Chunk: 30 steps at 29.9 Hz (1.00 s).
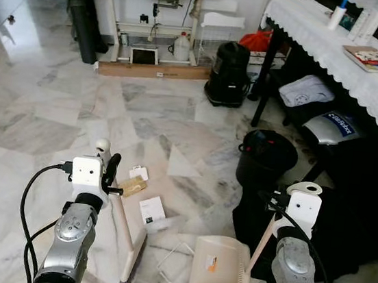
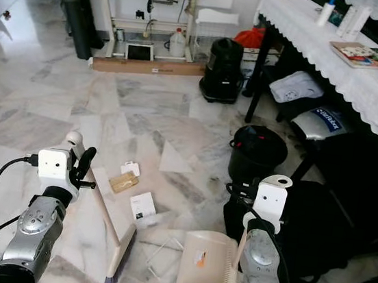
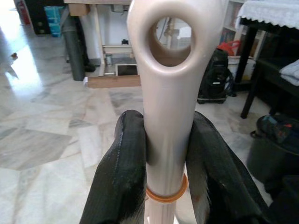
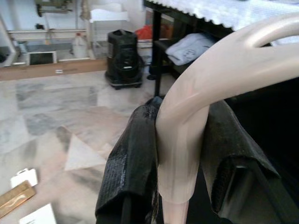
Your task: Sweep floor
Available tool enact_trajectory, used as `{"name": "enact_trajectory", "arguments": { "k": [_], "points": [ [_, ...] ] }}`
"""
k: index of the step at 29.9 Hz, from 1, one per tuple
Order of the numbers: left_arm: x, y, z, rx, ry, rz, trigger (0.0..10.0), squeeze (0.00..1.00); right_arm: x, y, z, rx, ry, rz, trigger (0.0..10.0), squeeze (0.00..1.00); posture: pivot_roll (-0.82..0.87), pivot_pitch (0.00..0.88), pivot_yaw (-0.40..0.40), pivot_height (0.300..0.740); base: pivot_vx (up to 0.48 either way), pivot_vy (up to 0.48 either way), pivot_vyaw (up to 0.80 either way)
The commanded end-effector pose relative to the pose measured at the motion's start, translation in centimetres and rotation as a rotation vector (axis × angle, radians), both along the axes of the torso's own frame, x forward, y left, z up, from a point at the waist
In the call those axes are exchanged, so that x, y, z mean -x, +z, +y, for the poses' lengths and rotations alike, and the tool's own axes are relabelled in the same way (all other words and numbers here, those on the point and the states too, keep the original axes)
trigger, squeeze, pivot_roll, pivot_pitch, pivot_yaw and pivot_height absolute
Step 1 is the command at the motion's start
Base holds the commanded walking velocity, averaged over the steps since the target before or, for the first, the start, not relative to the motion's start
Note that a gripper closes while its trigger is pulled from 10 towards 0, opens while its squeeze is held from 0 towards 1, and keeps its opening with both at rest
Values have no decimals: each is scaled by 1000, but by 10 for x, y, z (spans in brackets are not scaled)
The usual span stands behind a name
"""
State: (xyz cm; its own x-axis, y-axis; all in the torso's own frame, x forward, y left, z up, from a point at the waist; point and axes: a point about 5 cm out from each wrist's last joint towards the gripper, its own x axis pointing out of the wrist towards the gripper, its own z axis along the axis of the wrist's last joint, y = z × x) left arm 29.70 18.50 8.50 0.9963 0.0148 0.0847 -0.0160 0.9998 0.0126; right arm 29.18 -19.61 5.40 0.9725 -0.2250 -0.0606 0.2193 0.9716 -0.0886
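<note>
left gripper [image 3: 163, 163] clenched on broom [image 1: 124, 234] handle, bristles on floor [image 1: 48, 110] near left | right gripper [image 4: 180, 154] grasping dustpan [image 1: 218, 268] handle, pan on floor near right | paper scraps [image 1: 143, 190] between

You are looking down at a marble floor [image 1: 42, 103] in grey and white slabs. On it just ahead lie a white card [image 1: 151, 210], a brown packet [image 1: 133, 186], a small white box [image 1: 139, 173] and a thin wire piece [image 1: 171, 255]. The broom's bristles [image 1: 128, 273] rest on the floor beside a cream dustpan [image 1: 218, 269]. A black bin [image 1: 265, 158] stands to the right, a black vacuum [image 1: 228, 74] farther back, and a long cardboard box [image 1: 153, 71] lies along the far wall.
</note>
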Motion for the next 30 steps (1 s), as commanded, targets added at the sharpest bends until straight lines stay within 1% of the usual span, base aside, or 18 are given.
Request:
{"name": "enact_trajectory", "arguments": {
  "k": [1, 17, 25, 30],
  "points": [
    [-4, 8, 0, -14, -3, -29, 10000, 0, -5, 10, 3, -8, 12, -49, 10000, 0, -49, 0, -16, 740, 0, 0, 0],
    [-2, 7, -1, -14, 2, -27, 10000, 0, -5, 10, 2, -10, 14, -46, 10000, 0, -49, 0, -20, 740, 0, 0, 0],
    [-1, 6, 0, -14, 4, -28, 10000, 0, -5, 11, 4, -18, 30, -57, 10000, 0, -49, 0, -20, 740, 0, 0, -654],
    [-2, 7, 0, -11, 5, -29, 10000, 0, -6, 12, 5, -6, 35, -65, 10000, 0, -48, 0, -20, 740, 0, 0, 0]
  ]
}}
